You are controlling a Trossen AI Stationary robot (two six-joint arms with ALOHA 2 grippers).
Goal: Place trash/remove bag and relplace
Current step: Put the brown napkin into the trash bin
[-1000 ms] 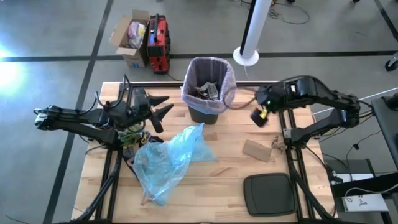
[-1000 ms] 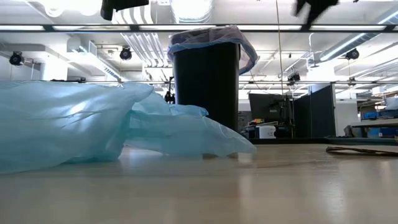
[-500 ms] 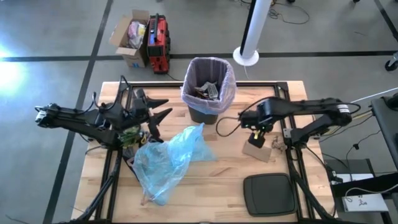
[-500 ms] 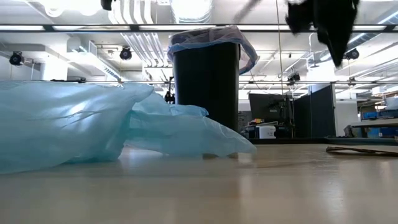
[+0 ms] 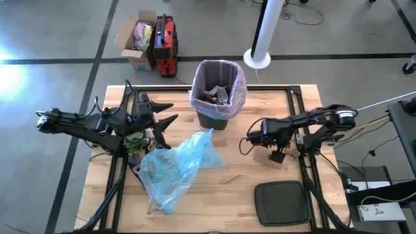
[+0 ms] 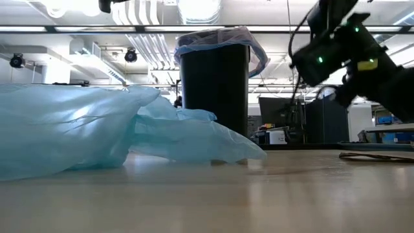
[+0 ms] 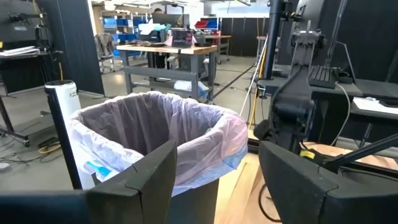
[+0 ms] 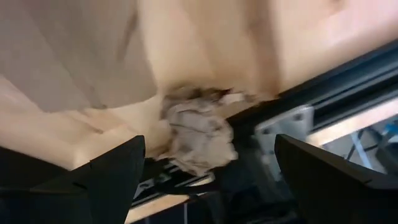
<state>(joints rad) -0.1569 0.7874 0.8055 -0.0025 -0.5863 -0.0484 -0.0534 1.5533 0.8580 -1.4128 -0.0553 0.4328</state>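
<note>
Writing unreadable anywhere, pink-lined bin (image 5: 219,94), right gripper (image 5: 278,156) spread above crumpled paper (image 8: 198,134)

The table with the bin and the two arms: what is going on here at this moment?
The right gripper hangs open low over the table's right side, above a flat piece of brown cardboard and a crumpled paper scrap, holding nothing. The left gripper waits open beside the bin, which is lined with the pink bag and already holds trash. A light blue bag lies on the table.
</note>
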